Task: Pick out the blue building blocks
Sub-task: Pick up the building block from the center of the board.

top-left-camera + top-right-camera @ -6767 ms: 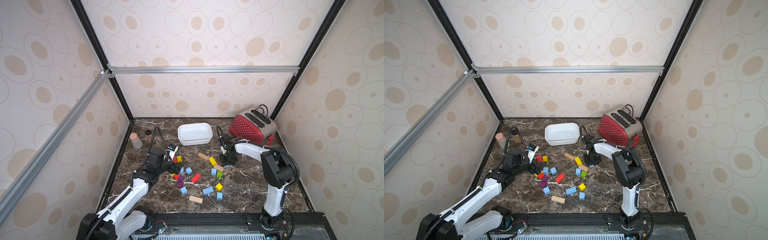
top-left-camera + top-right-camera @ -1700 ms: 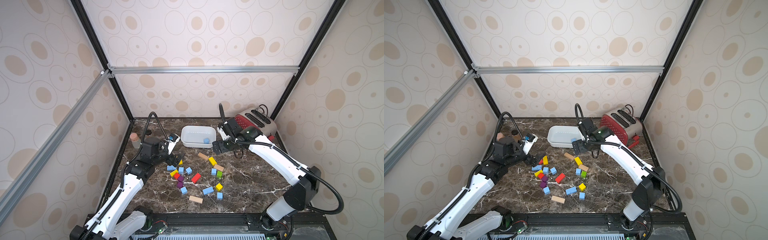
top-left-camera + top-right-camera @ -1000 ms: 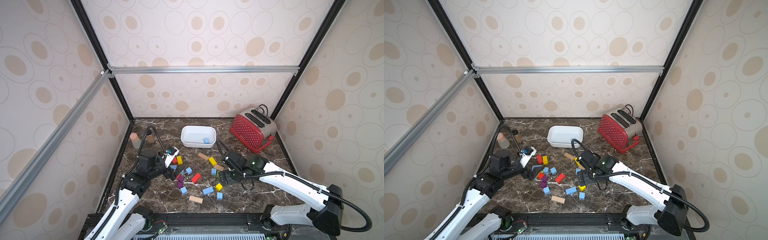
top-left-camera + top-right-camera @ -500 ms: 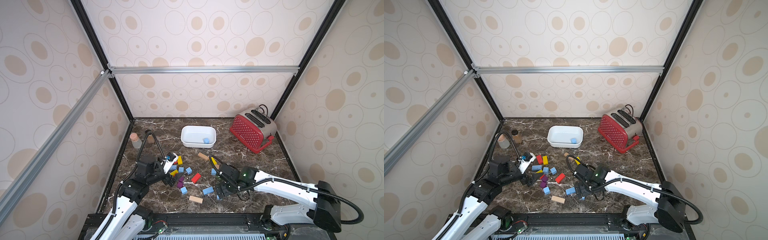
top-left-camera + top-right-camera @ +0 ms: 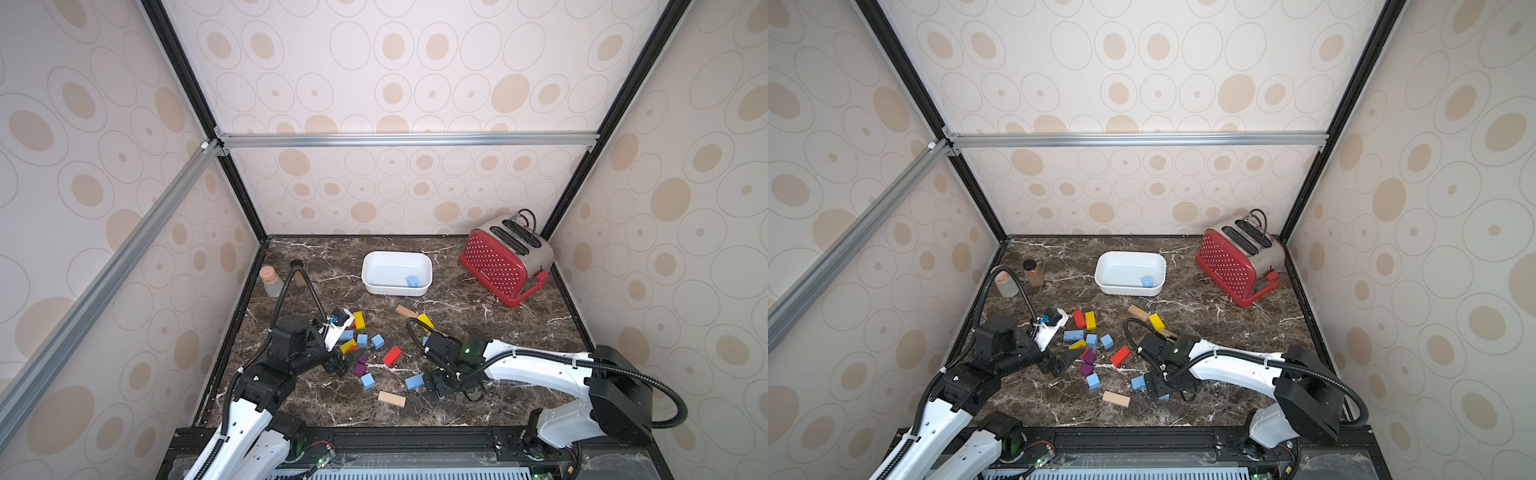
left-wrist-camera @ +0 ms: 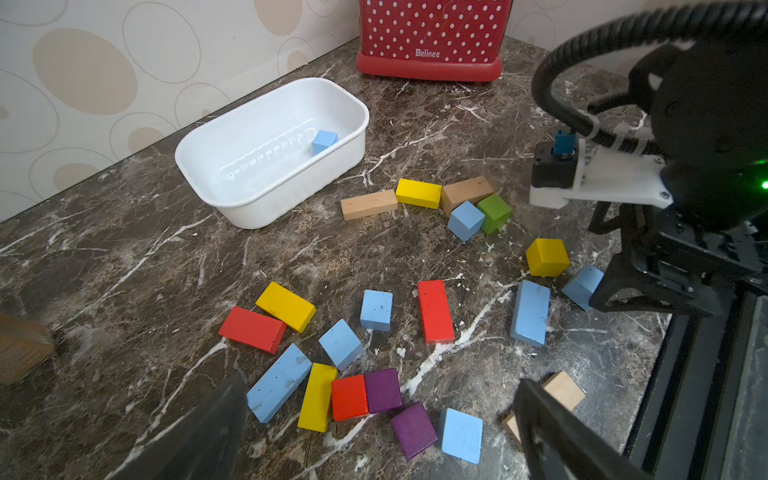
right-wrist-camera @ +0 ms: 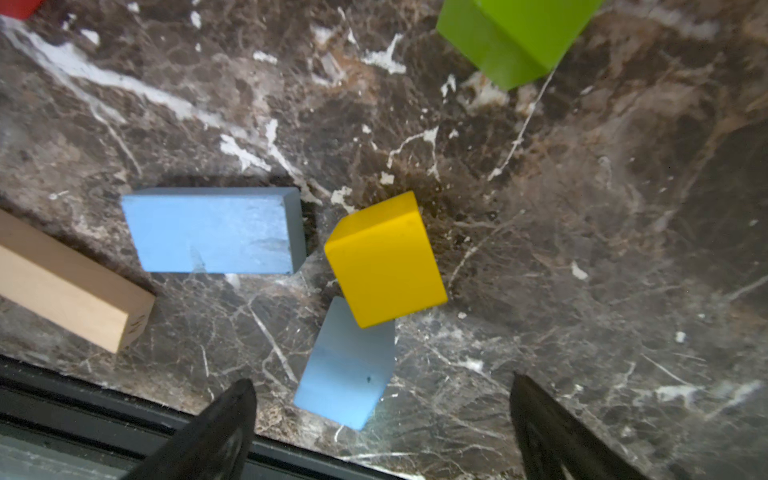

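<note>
- Right arm (image 5: 536,366) has come down from the tub (image 5: 392,290) since earlier.
- My right gripper (image 7: 380,395), wide open and empty, sits around a blue cube (image 7: 345,370).
- Left gripper (image 6: 378,388) gapes empty; one blue block (image 5: 412,281) lies in the tub.

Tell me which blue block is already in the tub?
The single blue cube in the white tub, at its end nearer the red toaster; the other blue blocks lie on the tabletop.

Matte blue blocks (image 6: 530,312), glossy marble tabletop (image 6: 166,266)
</note>
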You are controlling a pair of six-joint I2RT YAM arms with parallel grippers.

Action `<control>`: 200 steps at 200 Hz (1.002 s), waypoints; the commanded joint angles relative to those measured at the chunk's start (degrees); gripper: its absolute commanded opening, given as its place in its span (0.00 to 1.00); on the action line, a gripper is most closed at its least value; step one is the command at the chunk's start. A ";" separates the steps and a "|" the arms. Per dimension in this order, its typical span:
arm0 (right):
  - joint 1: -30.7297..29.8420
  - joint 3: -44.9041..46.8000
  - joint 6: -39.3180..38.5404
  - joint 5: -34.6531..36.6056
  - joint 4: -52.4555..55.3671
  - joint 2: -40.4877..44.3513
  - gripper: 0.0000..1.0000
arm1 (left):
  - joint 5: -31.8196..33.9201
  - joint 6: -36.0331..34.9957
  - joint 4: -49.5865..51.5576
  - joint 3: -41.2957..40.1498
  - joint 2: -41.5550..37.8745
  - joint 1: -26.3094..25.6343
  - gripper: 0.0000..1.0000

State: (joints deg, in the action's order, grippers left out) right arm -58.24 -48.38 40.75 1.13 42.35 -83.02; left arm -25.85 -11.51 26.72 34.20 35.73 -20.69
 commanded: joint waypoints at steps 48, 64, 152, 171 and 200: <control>0.30 1.28 1.76 0.60 -0.18 -3.15 0.93 | 0.41 -0.27 1.32 0.68 0.90 -0.32 0.99; 0.78 1.51 2.28 0.63 0.01 -3.43 0.90 | 0.42 -0.27 1.31 0.79 1.03 -0.39 0.99; 1.96 3.18 4.33 0.68 -0.20 -2.80 0.64 | 0.36 0.25 1.30 0.52 1.13 -0.36 0.99; 1.99 3.36 4.16 0.37 -0.66 -2.81 0.60 | 0.38 0.26 1.23 0.50 1.19 -0.36 0.99; 2.11 3.70 3.98 -0.10 -1.38 -2.67 0.54 | 0.45 0.31 1.10 0.70 1.45 -0.36 0.99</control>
State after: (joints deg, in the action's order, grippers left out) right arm -56.55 -45.52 43.88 1.15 40.82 -86.04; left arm -25.36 -11.31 26.87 34.20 37.01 -20.69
